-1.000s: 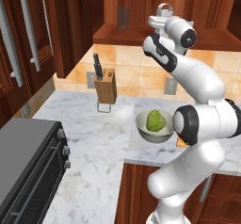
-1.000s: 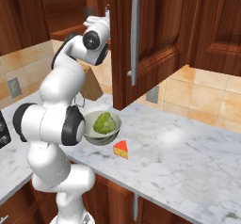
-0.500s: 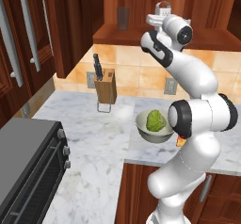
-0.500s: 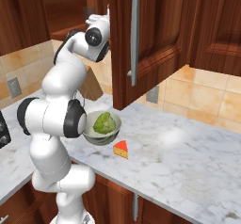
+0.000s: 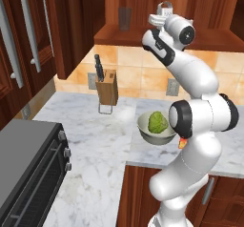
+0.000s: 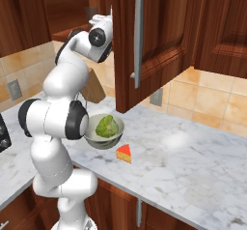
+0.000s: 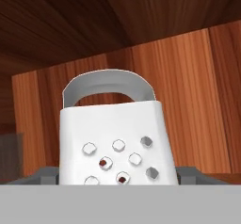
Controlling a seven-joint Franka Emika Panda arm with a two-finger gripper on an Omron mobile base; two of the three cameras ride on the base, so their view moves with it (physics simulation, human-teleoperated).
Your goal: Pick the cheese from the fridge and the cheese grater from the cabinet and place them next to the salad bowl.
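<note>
The cheese grater (image 7: pixel 117 140) stands upright on the cabinet (image 5: pixel 143 2) shelf, dead ahead of me and very close, its broad holed face square to my hand and its loop handle on top. Its long axis runs straight up, so my fingers (image 7: pixel 117 177) would close across its width, one to each side. In the hand view I see only grey stubs flanking its base, apparently parted with the grater between them, but I cannot tell whether they touch its sides (I would not call it held yet).

The shelf back wall is just behind the grater and the niche roof hangs not far above the handle, so there is little room to go deeper or lift high; the way out, I judge, is straight back toward me. A dark cup (image 5: pixel 125 17) stands well off to one side.

Below, the salad bowl (image 6: pixel 91 136) sits on the tabletop (image 6: pixel 193 166) with the cheese (image 6: pixel 124 153) just beside it, and there is bare marble around them for the grater.
</note>
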